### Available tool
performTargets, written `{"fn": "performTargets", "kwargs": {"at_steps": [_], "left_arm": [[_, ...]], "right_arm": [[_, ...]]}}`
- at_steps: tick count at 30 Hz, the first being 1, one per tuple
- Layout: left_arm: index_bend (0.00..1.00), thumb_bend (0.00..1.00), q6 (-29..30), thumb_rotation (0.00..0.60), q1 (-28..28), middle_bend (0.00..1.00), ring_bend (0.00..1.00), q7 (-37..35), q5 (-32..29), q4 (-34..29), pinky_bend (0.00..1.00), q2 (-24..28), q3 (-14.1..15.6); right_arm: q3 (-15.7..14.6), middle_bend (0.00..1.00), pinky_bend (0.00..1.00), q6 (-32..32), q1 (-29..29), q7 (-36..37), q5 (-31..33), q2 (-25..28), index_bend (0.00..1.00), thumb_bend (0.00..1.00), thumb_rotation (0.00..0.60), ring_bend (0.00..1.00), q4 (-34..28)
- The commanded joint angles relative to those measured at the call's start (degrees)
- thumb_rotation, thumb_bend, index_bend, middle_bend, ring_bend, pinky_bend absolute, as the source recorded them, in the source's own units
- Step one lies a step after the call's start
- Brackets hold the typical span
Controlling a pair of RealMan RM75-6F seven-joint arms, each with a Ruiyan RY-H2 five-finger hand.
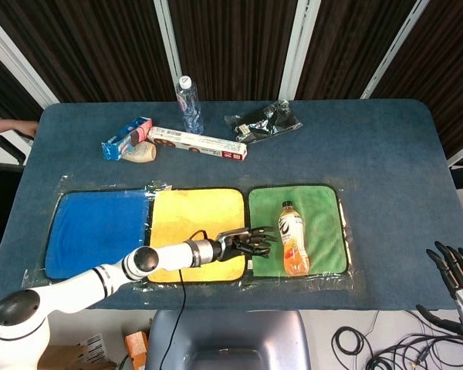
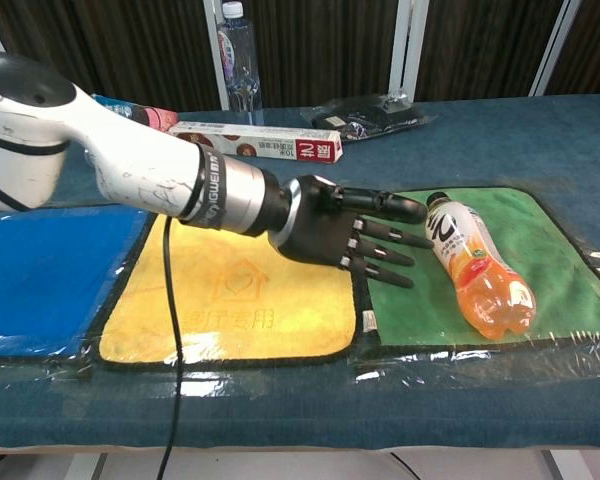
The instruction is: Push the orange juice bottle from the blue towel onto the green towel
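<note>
The left arm's cuff (image 2: pixel 207 186) reads, seemingly, "SHENGWEI".

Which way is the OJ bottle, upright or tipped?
Tipped. The orange juice bottle lies on its side on the green towel, cap toward the far edge; the left robot hand is apart from it.

Orange liquid in clear plastic juice bottle (image 1: pixel 292 240), white label; green towel (image 1: pixel 322 213); yellow towel (image 1: pixel 191 219); blue towel (image 1: pixel 92 226); dark blue tabletop (image 1: pixel 386 162).
</note>
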Motion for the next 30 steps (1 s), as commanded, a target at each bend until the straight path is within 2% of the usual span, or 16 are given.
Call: {"fn": "performTargets", "kwargs": {"at_steps": [1,5,8,9,12,15,18,20,22,23,25,30], "left_arm": [[0.0,0.27,24.9,0.6,6.6,0.12,0.04,11.2,11.2,-19.2,0.16,13.8,7.1],[0.0,0.23,40.5,0.6,14.6,0.03,0.01,22.3,19.4,-31.5,0.15,26.8,13.6],[0.0,0.22,53.2,0.6,22.1,0.0,0.0,29.8,28.1,-36.6,0.13,32.7,18.9],[0.0,0.21,59.6,0.6,26.0,0.0,0.0,31.6,33.1,-37.7,0.13,34.0,21.1],[0.0,0.21,76.9,0.6,35.4,0.0,0.0,32.1,48.8,-34.6,0.1,33.7,27.4],[0.0,0.2,90.0,0.6,42.3,0.0,0.0,29.0,59.9,-26.2,0.09,31.1,33.6],[0.0,0.17,97.5,0.6,47.2,0.0,0.0,26.7,63.9,-19.3,0.09,29.3,37.7],[0.0,0.09,101.0,0.6,50.0,0.0,0.0,27.3,64.0,-15.9,0.09,27.8,38.7],[0.0,0.04,103.4,0.6,53.0,0.0,0.0,30.9,62.1,-13.4,0.09,25.9,38.9],[0.0,0.02,103.6,0.6,54.0,0.0,0.0,35.0,61.6,-13.3,0.09,26.1,39.4],[0.0,0.0,105.0,0.6,55.2,0.0,0.0,37.4,61.8,-15.1,0.09,26.4,39.5],[0.0,0.0,106.3,0.6,55.6,0.0,0.0,34.3,64.3,-16.6,0.09,28.0,40.9]], "right_arm": [[-0.1,0.0,0.0,-0.6,0.2,-0.9,0.0,-0.1,0.0,0.09,0.6,0.0,-0.5],[-0.1,0.0,0.0,-0.9,0.3,-2.0,-0.2,-0.3,0.0,0.09,0.6,0.0,-1.0],[-0.1,0.0,0.0,-1.6,0.5,-3.0,-0.1,-0.6,0.0,0.09,0.6,0.0,-1.3],[-0.1,0.0,0.0,-2.2,0.7,-3.7,-0.1,-0.7,0.0,0.09,0.6,0.0,-1.5],[0.1,0.0,0.0,-3.8,1.4,-5.5,0.2,-0.9,0.0,0.09,0.6,0.0,-2.5],[0.2,0.0,0.0,-5.3,2.0,-7.8,0.5,-1.4,0.0,0.09,0.6,0.0,-3.4],[0.3,0.0,0.0,-6.7,2.5,-10.1,0.8,-1.9,0.0,0.09,0.6,0.0,-4.3],[0.4,0.0,0.0,-7.3,2.7,-11.2,1.1,-2.2,0.0,0.09,0.6,0.0,-4.8],[0.6,0.0,0.0,-7.6,2.8,-12.4,1.4,-2.5,0.0,0.09,0.6,0.0,-5.2],[0.7,0.0,0.0,-7.8,2.8,-13.1,1.5,-2.7,0.0,0.09,0.6,0.0,-5.3],[0.8,0.0,0.0,-8.0,2.9,-13.7,1.8,-2.9,0.0,0.09,0.6,0.0,-5.5],[0.9,0.0,0.0,-8.4,3.0,-14.7,2.3,-3.2,0.0,0.09,0.6,0.0,-5.9]]}}
